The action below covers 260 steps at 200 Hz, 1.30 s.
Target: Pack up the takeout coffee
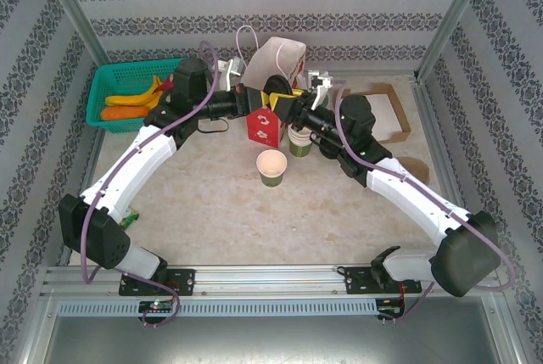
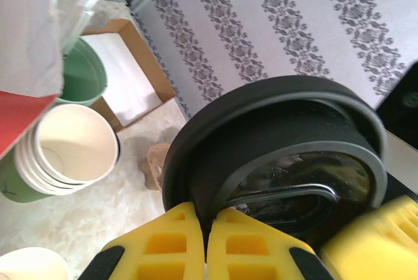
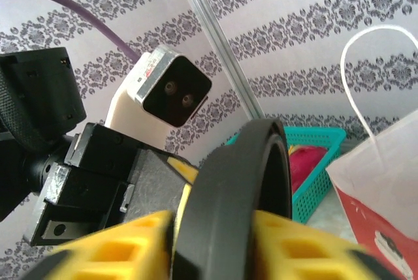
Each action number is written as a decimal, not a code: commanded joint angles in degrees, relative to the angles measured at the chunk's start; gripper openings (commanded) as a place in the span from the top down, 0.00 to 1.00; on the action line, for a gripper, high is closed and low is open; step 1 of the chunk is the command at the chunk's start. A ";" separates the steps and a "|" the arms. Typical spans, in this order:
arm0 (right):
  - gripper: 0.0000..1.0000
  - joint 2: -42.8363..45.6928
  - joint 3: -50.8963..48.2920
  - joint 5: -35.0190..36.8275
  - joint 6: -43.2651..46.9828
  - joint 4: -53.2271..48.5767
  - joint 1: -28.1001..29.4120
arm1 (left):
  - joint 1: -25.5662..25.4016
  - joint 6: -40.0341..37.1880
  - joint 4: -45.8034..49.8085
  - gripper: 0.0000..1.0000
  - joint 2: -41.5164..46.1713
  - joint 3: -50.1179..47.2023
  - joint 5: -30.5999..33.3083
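While both arms reach to the far middle of the counter (image 1: 212, 203), I look from above first. The left tool (image 1: 257, 98) and the right tool (image 1: 287, 101) meet right in front of the red and white paper bag (image 1: 265, 129). A black lid (image 1: 274, 87) is up in the air between them. The coffee cup (image 1: 271, 165) stands alone on the counter, nearer than the bag, and its top is open. A stack of cups (image 1: 299, 137) stands just right of the bag. A blue-green basket (image 1: 97, 92) sits far left.

From the left wrist, two yellow fingers (image 2: 176, 247) are squeezed tight on the edge of the lid. So the left tool is narrow and holds the lid.

From the right wrist, the lid stands on edge between that tool's yellow fingers (image 3: 124, 247). I cannot tell whether they press it or stand just off it.

I think the lid is being passed between the two tools. If the left tool is to keep it, the right tool must back away without bumping it. Then the lid must go flat on the cup and be pushed on. After that, the cup can go into the bag.
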<state>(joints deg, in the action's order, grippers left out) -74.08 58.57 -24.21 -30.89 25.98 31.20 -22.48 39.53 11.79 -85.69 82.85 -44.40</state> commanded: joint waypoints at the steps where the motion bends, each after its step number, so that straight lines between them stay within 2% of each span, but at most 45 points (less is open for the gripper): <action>1: 0.28 1.69 1.97 4.35 1.42 -4.87 0.56 | -0.24 -3.83 4.50 1.00 -0.84 1.95 3.71; 13: 0.18 2.80 1.74 7.25 1.46 -7.21 -0.09 | -0.20 -5.76 8.24 1.00 -1.12 2.83 6.14; 19: 0.04 3.48 1.26 8.09 1.37 -7.89 -0.53 | -0.20 -6.63 10.25 1.00 -1.21 3.25 7.44; 23: 0.02 3.86 0.92 8.51 1.14 -8.15 -0.80 | -0.21 -7.05 11.26 1.00 -1.20 3.42 8.25; 58: 0.02 7.41 -1.77 11.81 -5.98 -13.35 -4.56 | -0.20 -10.55 20.27 1.00 -0.76 4.02 13.21; 86: 0.02 10.39 -4.14 14.50 -6.20 -22.54 -5.28 | -0.20 -12.84 27.30 1.00 1.08 1.41 18.80; 120: 0.02 12.03 -9.77 16.24 -10.35 -25.48 -4.34 | -0.20 -11.23 27.38 1.00 3.98 -5.41 23.07; 152: 0.02 10.28 -12.41 17.65 -15.33 -29.12 -2.14 | -0.24 -11.27 29.96 1.00 3.09 -7.56 21.69; 184: 0.02 5.60 -14.55 17.58 -27.05 -28.95 -1.39 | -0.71 -9.53 31.18 1.00 0.70 -8.36 17.78; 210: 0.02 1.87 -15.03 13.65 -27.96 -23.88 -0.31 | -0.90 -8.73 33.22 1.00 -3.32 -6.53 11.50; 228: 0.02 -0.66 -13.19 13.58 -27.18 -24.89 0.60 | -1.07 -8.72 35.68 1.00 -6.85 -4.59 10.37; 260: 0.02 -4.03 -12.99 10.79 -28.22 -20.12 0.97 | -1.17 -8.43 36.47 1.00 -9.79 -2.55 9.51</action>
<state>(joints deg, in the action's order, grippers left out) -75.85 44.12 -10.31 -57.32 0.67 31.77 -23.20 30.26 44.82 -94.52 77.25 -32.18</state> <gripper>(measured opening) 0.980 0.049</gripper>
